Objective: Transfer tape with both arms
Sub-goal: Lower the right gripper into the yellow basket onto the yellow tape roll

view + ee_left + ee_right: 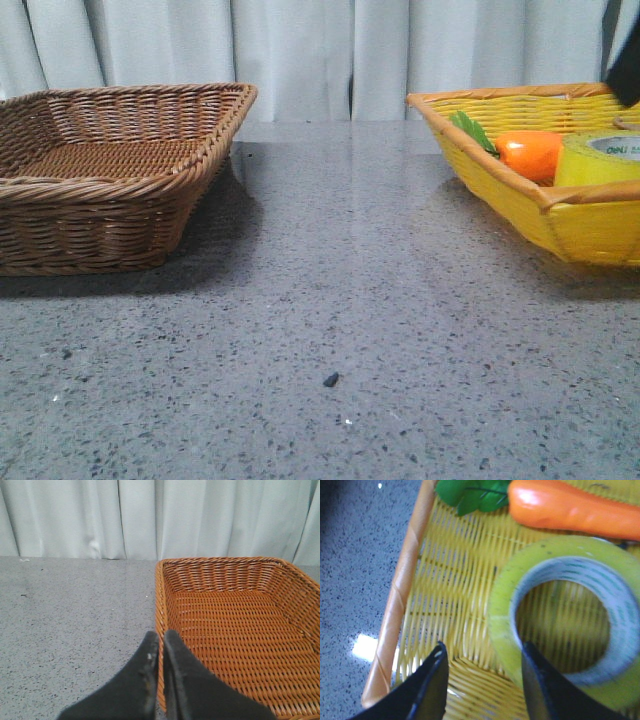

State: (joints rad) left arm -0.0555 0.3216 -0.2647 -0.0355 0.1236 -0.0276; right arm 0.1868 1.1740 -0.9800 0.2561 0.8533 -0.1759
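The tape, a wide yellow roll with a white inner core, lies flat in the yellow basket next to the orange carrot. My right gripper is open just above it. One finger stands over the roll's hole and the other finger outside it, with the roll's wall between them. In the front view the tape sits at the right edge. My left gripper is shut and empty and points level at the left side of the brown basket.
The brown wicker basket stands at the left and holds nothing. The yellow basket stands at the right with the carrot and its green leaves. A grey speckled table lies between them. White curtains hang behind.
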